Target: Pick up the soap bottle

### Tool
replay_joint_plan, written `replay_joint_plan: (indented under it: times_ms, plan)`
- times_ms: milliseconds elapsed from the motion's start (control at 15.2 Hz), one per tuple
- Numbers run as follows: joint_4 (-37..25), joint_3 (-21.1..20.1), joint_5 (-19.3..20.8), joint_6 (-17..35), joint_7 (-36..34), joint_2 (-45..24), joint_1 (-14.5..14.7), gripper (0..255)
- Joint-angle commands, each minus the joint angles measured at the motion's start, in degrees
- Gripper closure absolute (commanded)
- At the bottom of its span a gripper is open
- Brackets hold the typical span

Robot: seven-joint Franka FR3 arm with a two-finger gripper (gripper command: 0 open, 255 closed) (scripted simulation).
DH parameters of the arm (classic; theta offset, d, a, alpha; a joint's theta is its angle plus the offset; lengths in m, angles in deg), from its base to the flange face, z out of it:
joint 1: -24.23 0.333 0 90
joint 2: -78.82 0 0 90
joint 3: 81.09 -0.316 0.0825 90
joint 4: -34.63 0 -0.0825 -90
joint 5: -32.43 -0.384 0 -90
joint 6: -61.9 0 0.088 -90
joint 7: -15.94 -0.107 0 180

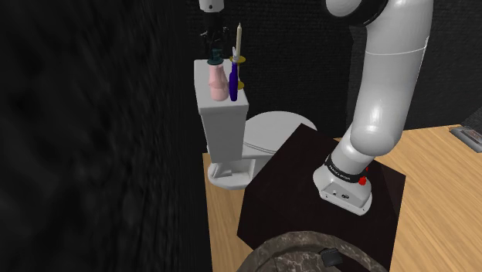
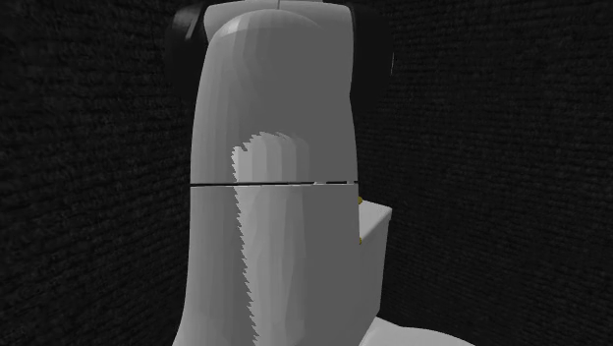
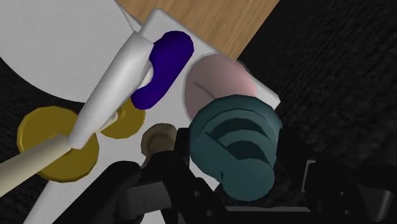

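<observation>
Gripper (image 1: 211, 36) hanging straight over the bottle (image 1: 215, 79), fingers (image 3: 162, 184) standing apart. Bottle standing upright on the tank (image 1: 224, 124) lid, directly under the gripper: long axis running vertical, teal pump (image 3: 235, 149) pointing up into the gap between the fingers, pink body below. Cannot tell whether either finger is touching the pump. Purple bottle (image 3: 162, 67) standing just beside the pink one, off to one side of the gripper. Candle (image 3: 95, 108) sitting in a yellow holder (image 3: 54, 146), farther out on that same side.
</observation>
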Motion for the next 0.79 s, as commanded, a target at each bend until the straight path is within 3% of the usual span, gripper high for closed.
replay_joint_plan:
  times_ms: [0,726]
  plan:
    - [-1.3,0.0,0.0,-1.4,0.0,0.1,0.0,255]
    - [-8.9,0.0,0.0,-8.6,0.2,-0.3,0.0,255]
